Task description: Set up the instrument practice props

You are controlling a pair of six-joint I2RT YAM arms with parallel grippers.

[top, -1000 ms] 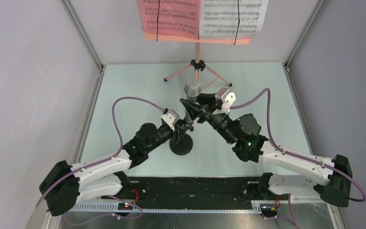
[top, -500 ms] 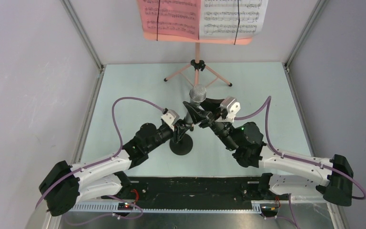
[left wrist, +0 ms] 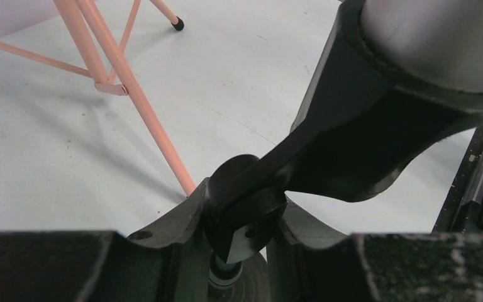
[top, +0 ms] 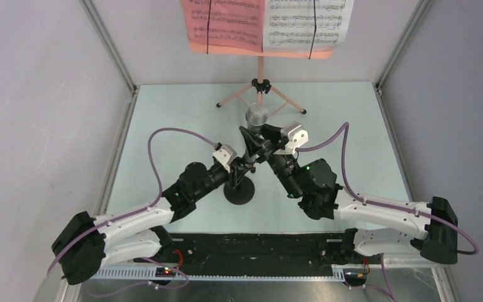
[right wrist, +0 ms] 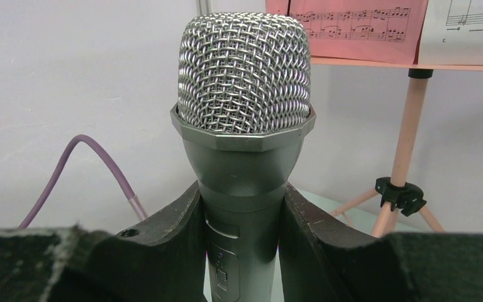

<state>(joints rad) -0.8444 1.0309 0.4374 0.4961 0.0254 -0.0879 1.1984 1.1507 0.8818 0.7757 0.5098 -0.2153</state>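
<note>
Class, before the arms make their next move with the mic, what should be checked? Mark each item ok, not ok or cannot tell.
1. Right gripper shut on mic: ok.
2. Left gripper shut on mic stand joint: ok.
3. Mic fully seated in clip: cannot tell.
4. Stand base on table: ok.
5. Music stand upright, pages on it: ok.

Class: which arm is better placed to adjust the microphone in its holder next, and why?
Right. The right gripper is shut on the microphone just below its mesh head, so it can likely shift it directly. The left gripper clamps the mic stand at its joint, better suited to steadying.
</note>
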